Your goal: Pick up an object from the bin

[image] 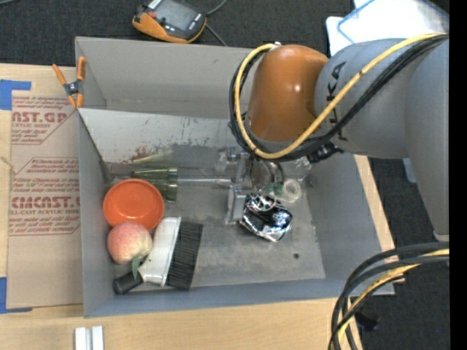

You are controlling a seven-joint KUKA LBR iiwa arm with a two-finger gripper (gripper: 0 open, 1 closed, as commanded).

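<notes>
Your tool [246,194] hangs low mid-bin, just beside a crumpled black-and-silver foil packet [267,222] lying right of centre (released or clenched, you cannot tell under the orange wrist cover [288,93]). The packet sits well apart from the orange bowl [133,204], peach [128,242] and brush [182,254] at the left, so it looks the likeliest pick.

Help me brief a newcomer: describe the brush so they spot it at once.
In the grey metal bin's front left corner, below the round orange bowl and beside the pink round fruit, lies the long brush. Unlike those round neighbours it is flat, with white back and black bristles.
</notes>
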